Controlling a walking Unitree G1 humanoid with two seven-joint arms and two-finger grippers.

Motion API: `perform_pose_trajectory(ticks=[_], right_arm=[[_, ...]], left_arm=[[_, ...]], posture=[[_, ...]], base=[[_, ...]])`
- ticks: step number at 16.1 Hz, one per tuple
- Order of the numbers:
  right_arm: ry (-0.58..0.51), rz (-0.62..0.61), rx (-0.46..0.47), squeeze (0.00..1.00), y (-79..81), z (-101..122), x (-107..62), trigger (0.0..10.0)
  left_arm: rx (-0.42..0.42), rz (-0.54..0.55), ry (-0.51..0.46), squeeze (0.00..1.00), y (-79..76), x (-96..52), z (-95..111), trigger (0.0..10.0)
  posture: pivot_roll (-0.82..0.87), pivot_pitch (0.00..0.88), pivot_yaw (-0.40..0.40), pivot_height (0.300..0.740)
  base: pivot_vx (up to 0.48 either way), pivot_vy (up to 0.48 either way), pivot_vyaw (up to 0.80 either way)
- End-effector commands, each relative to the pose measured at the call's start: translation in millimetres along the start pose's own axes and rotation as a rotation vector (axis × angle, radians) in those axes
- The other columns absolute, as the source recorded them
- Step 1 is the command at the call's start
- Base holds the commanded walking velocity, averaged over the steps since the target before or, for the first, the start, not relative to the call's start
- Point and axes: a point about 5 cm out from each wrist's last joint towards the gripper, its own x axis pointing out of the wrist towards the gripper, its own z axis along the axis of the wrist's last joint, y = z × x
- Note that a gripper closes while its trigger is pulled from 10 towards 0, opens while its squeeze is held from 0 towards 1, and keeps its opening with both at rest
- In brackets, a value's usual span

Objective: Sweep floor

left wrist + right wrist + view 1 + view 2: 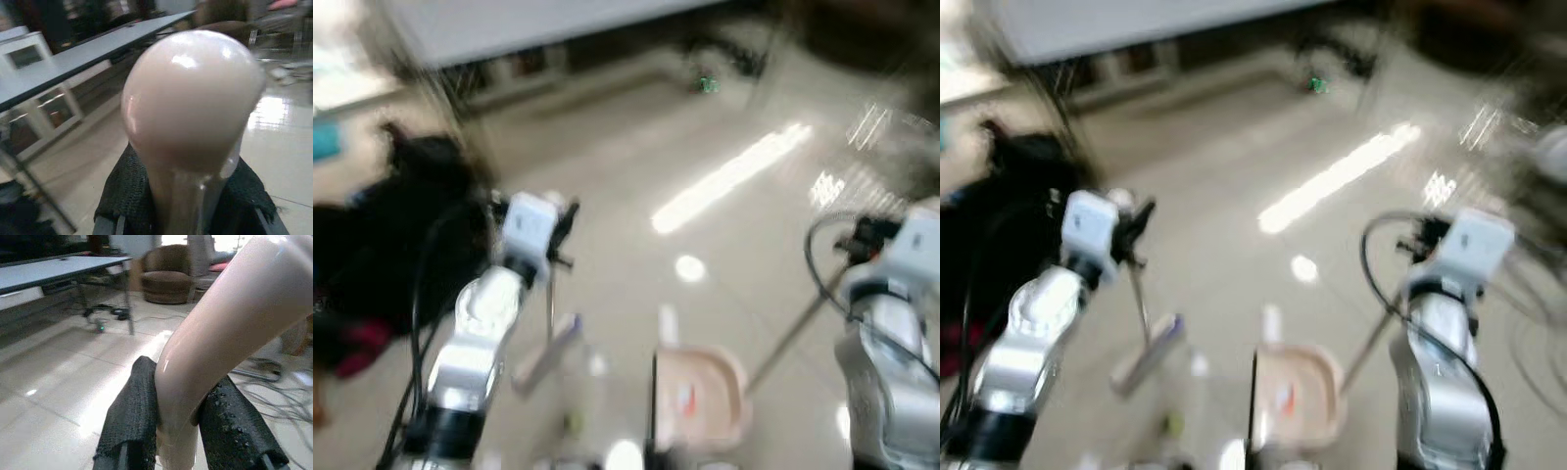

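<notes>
two tools were in hand, one to each arm. the left gripper (183, 215) was closed round the pale handle of the broom (548, 348), just under the handle's rounded knob, with the black pads pressed on either side. from there the shaft ran almost straight down to the broom head, which lay on the glossy floor (636, 176) just ahead of the robot and a little to its left. the right gripper (178, 431) was clamped on the bent pink handle of the dustpan (700, 397), and that handle slanted down and inward to the pan, which sat on the floor between the two arms, nearer the robot's middle.

so the broom head lay to the left of the pan, near it but apart, its long axis slanting away from the robot rather than across the pan's mouth. the head views were blurred, so which way the pan's open edge faced could not be made out. any stroke toward the pan would probably have to run from left to right.
</notes>
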Motion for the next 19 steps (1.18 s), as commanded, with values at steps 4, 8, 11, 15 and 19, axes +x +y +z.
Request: perform_pose_trajectory(ticks=[4, 8, 11, 15, 19], right_arm=[[-0.027, 0.016, 0.009, 0.00, 1.2, 11.4, 0.9, 10.0], [-0.030, 0.013, 0.014, 0.00, 1.1, 14.7, 0.8, 10.0], [-0.038, 0.006, 0.019, 0.00, 0.2, 18.1, 0.2, 10.0], [-0.056, 0.009, 0.010, 0.00, -1.2, 20.7, 1.0, 10.0], [-0.001, 0.028, 0.004, 0.00, 1.4, 13.9, -2.5, 10.0]], left_arm=[[0.016, 0.014, -0.042, 0.00, 1.6, -1.2, 8.7, 10.0], [0.021, 0.011, -0.045, 0.00, 5.1, -1.5, 10.6, 10.0], [0.052, 0.061, -0.085, 0.00, 16.9, 2.6, 21.2, 10.0], [-0.021, 0.057, -0.112, 0.00, 20.0, 7.7, 33.9, 10.0], [-0.071, -0.019, -0.090, 0.00, 2.8, 5.3, 29.8, 10.0]], posture=[[-0.06, 0.097, 0.009, 0.740], [-0.06, 0.093, 0.015, 0.740], [-0.07, 0.096, 0.020, 0.740], [-0.06, 0.107, 0.024, 0.740], [-0.07, 0.123, 0.020, 0.740]], base=[[0.000, 0.000, -0.80], [0.000, 0.000, -0.80], [0.000, 0.000, -0.80], [0.000, 0.000, -0.40], [0.000, 0.000, 0.00]])
